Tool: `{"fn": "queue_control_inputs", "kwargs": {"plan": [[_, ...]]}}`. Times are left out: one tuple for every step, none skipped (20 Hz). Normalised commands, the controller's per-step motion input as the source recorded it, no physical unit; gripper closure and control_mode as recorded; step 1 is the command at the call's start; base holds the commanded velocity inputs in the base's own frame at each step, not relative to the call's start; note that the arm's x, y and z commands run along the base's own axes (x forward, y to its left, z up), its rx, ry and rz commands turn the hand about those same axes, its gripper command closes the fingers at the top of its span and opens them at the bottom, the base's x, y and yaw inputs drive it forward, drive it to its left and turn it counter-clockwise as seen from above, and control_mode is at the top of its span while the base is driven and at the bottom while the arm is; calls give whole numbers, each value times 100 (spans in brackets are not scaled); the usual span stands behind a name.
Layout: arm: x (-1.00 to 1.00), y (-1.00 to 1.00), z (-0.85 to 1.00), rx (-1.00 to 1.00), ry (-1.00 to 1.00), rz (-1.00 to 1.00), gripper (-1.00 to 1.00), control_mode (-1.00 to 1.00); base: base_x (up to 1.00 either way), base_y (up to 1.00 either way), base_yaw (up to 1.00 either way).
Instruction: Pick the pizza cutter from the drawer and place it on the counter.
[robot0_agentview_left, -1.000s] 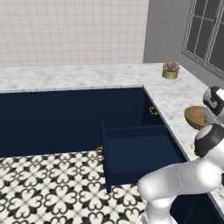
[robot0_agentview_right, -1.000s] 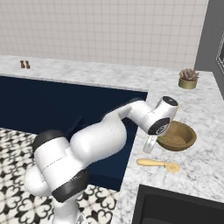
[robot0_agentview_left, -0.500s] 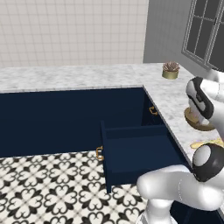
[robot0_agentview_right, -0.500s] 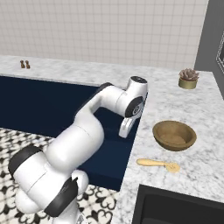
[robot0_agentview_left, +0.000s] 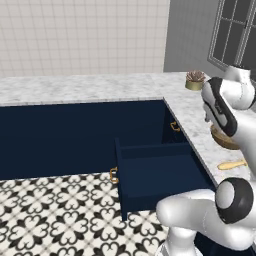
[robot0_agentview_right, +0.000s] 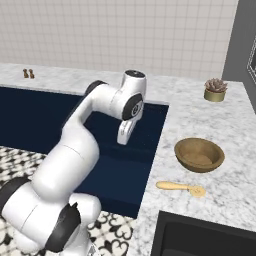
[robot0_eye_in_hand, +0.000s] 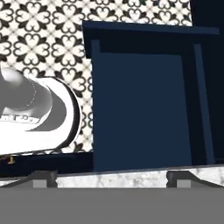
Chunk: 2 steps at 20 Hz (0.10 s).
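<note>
End effector with its fingers spread wide and nothing between them, poised above the open drawer; in the hand view the fingertips sit at the bottom edge over a strip of the marble table. The drawer stands pulled out from the navy cabinets, its brass pull over the patterned floor; its visible interior is bare. The pizza cutter lies flat on the table, near the front edge, just in front of a brown wooden bowl and apart from it. The bowl's hollow is bare. A small potted succulent stands farther back. A dark sink basin lies nearest the camera.
</note>
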Motion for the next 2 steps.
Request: {"fn": "queue_control_inputs", "kwargs": {"plan": [[-2,58,82,0,0,8,-100,-100,0,0,0],[-21,59,63,0,3,9,-100,-100,0,0,0]]}}
